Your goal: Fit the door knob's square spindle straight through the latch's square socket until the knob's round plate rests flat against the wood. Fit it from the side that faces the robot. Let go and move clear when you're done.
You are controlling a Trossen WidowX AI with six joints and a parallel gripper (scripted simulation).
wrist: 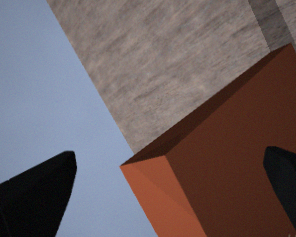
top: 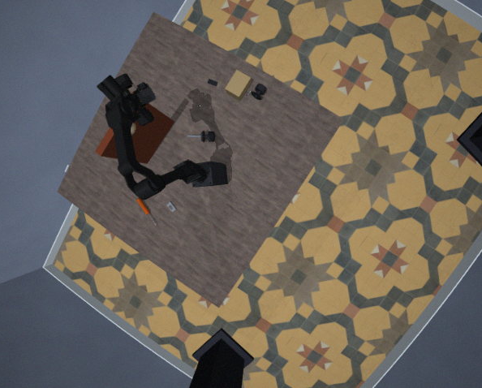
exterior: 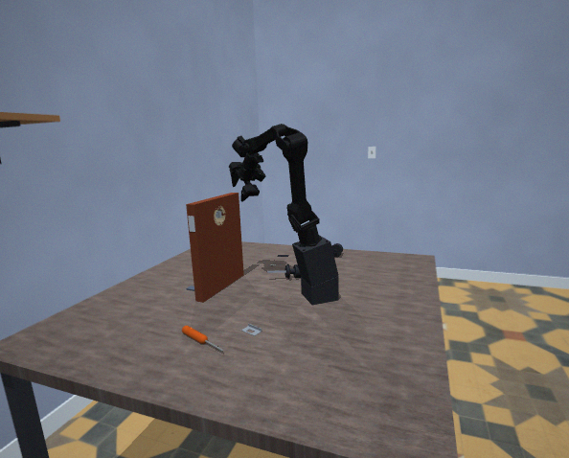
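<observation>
The door panel (exterior: 215,244) is a red-brown wooden slab standing upright on the table. A round brass latch socket (exterior: 219,215) sits near its top. The black door knob (top: 206,135) with its grey spindle lies on the table between the panel and the arm's base; it also shows in the exterior view (exterior: 290,270). My gripper (exterior: 246,187) (top: 143,97) is open and empty, high above the panel's top edge. In the wrist view the two dark fingers stand wide apart over the panel's top corner (wrist: 225,164).
An orange screwdriver (exterior: 201,338) and a small metal plate (exterior: 251,330) lie near the table's front. A cardboard box (top: 238,84), a second black knob (top: 259,91) and a small dark part (top: 212,82) lie at the far side. A shelf (exterior: 13,118) hangs on the left wall.
</observation>
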